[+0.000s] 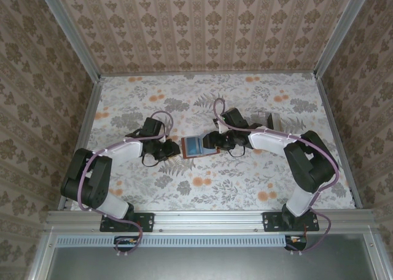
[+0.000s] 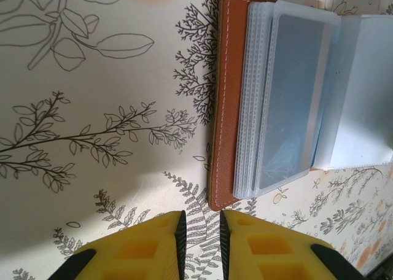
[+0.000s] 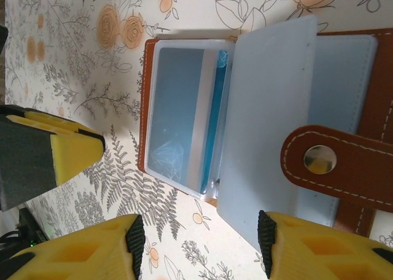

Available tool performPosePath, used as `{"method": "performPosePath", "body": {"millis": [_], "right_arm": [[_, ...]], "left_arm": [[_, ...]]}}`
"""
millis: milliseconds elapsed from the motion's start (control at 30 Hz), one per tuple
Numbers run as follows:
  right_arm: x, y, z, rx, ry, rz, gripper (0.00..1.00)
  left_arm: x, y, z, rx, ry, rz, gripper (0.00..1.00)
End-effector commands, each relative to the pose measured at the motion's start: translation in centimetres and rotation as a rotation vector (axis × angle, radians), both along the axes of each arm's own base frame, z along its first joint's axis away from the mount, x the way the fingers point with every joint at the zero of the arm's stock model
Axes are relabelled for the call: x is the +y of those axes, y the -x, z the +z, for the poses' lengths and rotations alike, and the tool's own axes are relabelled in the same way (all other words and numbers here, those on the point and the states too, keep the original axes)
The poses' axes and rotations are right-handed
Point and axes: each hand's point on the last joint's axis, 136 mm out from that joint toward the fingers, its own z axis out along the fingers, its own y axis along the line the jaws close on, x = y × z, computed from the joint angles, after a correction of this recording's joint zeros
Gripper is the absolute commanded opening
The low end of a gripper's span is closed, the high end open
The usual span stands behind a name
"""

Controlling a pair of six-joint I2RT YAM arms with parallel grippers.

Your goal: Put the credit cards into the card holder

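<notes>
Here, the card holder [image 1: 195, 147] lies open and flat on the floral cloth [image 1: 245, 182], its reddish-brown leather cover downward and its stack of clear plastic sleeves [image 2: 255, 102] facing up. In the topmost lying sleeve sits a grey-blue card [image 3: 175, 117], fully within the pocket. Just beside it, toward the holder's spine, a teal card [image 3: 214, 126] shows as a thin edge between the sleeves; how deep it sits cannot be told. One pale sleeve flap [image 3: 264, 120] stands lifted over the spine, tilted across the holder's other half. On that half the clasp tab [image 3: 344, 163] lies folded across the inside, its round metal snap [image 3: 320, 159] uppermost.

The right gripper [image 3: 199, 237] hangs over the holder's spine side, its yellow fingers spread wide, one on either side of the flap's lower edge and gripping nothing.

The left gripper [image 2: 201, 237] sits just off the holder's opposite edge, beside the leather border. Its jaws are drawn almost together with nothing but bare cloth in the slit.

Beyond the right arm, well apart from the holder, a flat grey piece [image 1: 272, 119] lies on the cloth; it is too small to identify.
</notes>
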Motion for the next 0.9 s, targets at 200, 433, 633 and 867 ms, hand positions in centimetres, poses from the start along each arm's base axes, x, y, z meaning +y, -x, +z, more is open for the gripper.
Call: {"method": "performPosePath", "body": {"millis": [200,433,633,867], "right_arm": [[0.3,-0.7,-0.3,0.006,0.004,-0.019,0.55],[-0.6,-0.7,1.4,-0.053,0.034,-0.037,0.56],[-1.2,-0.5,1.6,-0.064,0.062,-0.036,0.56],[-0.8,-0.5,0.5,-0.031,0.044,-0.038,0.55]], "left_arm": [[0.3,0.2,-0.4,0.003,-0.005,-0.014,0.24],[0.3,0.2,-0.2,-0.001,-0.008,-0.018,0.24],[0.3,0.2,-0.4,-0.001,-0.01,-0.019,0.24],[0.3,0.2,-0.5,0.0,-0.011,-0.023,0.24]]}}
